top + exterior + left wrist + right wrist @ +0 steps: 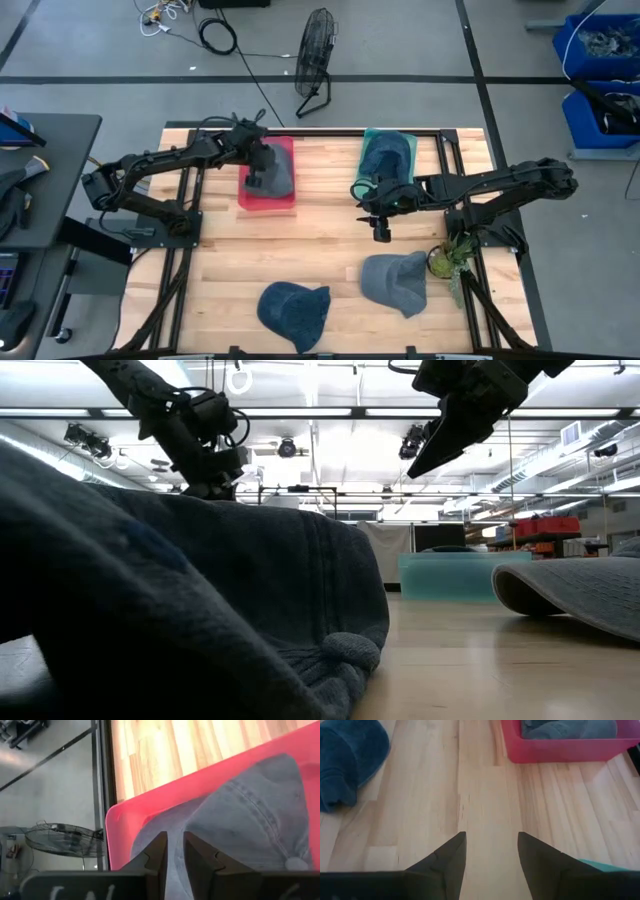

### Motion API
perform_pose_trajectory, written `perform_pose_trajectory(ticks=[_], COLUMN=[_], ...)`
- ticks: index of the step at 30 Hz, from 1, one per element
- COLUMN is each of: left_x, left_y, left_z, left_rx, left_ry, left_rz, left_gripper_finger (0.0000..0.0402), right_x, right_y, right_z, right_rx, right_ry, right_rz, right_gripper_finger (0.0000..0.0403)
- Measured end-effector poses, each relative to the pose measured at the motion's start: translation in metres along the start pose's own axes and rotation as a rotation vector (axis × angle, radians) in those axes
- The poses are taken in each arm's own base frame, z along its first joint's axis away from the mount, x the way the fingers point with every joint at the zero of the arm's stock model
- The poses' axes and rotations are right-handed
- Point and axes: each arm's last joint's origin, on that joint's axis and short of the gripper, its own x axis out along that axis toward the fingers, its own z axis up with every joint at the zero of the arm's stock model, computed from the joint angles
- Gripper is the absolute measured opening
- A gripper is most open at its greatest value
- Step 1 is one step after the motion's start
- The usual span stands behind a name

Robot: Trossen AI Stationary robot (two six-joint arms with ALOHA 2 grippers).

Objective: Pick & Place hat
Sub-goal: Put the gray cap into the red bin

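Note:
A grey hat [250, 820] lies in the red tray [268, 200] at the table's far left. My left gripper [262, 180] [175, 857] is down on it, its fingers almost together. A dark teal hat [385, 155] lies in the teal tray [400, 135] at the far right. My right gripper [381, 232] [490, 847] hangs open above bare wood just in front of that tray. Two more hats lie on the near part of the table: a dark blue one [295, 310] and a grey one [398, 280]. My left gripper pinches the grey hat at its paler brim side [172, 832], away from the crown button [299, 864]. It comes from above, pointing down. Only a narrow strip of cloth shows between the fingers [159, 852]. The hat rests in the red tray.
A small plant [450, 262] stands at the table's right edge beside the grey hat. The dark blue hat fills the low view's foreground [180, 610]. Bare wood lies in the table's middle [320, 235]. A fan [315, 60] stands on the floor beyond the far edge.

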Motion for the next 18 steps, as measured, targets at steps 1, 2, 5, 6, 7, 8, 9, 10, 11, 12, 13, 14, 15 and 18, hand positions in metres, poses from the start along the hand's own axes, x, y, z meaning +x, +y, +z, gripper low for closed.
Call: perform_pose_trajectory(ticks=[1,2,5,6,7,8,9,10,11,12,13,14,15,18], left_x=[0.000,0.000,0.000,0.000,0.000,0.000,0.000,-0.001,-0.003,-0.005,-0.006,-0.009,-0.011,-0.016], left_y=[0.000,0.000,0.001,0.001,0.002,0.002,0.003,0.003,0.003,0.003,0.003,0.002,0.001,-0.003], left_z=[0.000,0.000,0.000,0.001,0.003,0.005,0.007,0.009,0.012,0.015,0.019,0.022,0.026,0.034], left_rx=[-0.007,-0.023,-0.094,-0.133,-0.178,-0.226,-0.269,-0.300,-0.322,-0.334,-0.334,-0.333,-0.330,-0.303], left_ry=[0.000,-0.001,-0.005,-0.011,-0.023,-0.038,-0.054,-0.071,-0.088,-0.108,-0.134,-0.155,-0.170,-0.215], left_rz=[0.000,0.002,0.007,0.014,0.022,0.032,0.040,0.049,0.055,0.062,0.072,0.077,0.077,0.080], left_gripper_finger=[0.0073,0.0078,0.0093,0.0096,0.0099,0.0100,0.0101,0.0101,0.0099,0.0098,0.0096,0.0094,0.0092,0.0090], right_x=[0.000,0.000,0.000,-0.001,-0.002,-0.005,-0.008,-0.012,-0.015,-0.018,-0.021,-0.024,-0.026,-0.028], right_y=[0.000,0.000,0.000,0.000,0.000,0.000,-0.001,-0.001,-0.001,-0.001,-0.001,0.000,0.001,0.010], right_z=[0.000,0.000,-0.001,-0.002,-0.002,-0.001,0.001,0.003,0.005,0.006,0.008,0.009,0.010,0.006], right_rx=[0.000,0.000,-0.001,0.000,0.004,0.010,0.020,0.026,0.035,0.053,0.074,0.089,0.093,0.067], right_ry=[0.000,0.002,0.015,0.029,0.050,0.069,0.089,0.106,0.126,0.145,0.162,0.175,0.185,0.235], right_rz=[0.000,0.000,0.000,0.001,0.003,0.002,0.002,0.001,0.000,0.002,0.015,0.040,0.077,0.214], right_gripper_finger=[0.0182,0.0182,0.0182,0.0182,0.0182,0.0182,0.0182,0.0182,0.0182,0.0182,0.0182,0.0182,0.0182,0.0182])
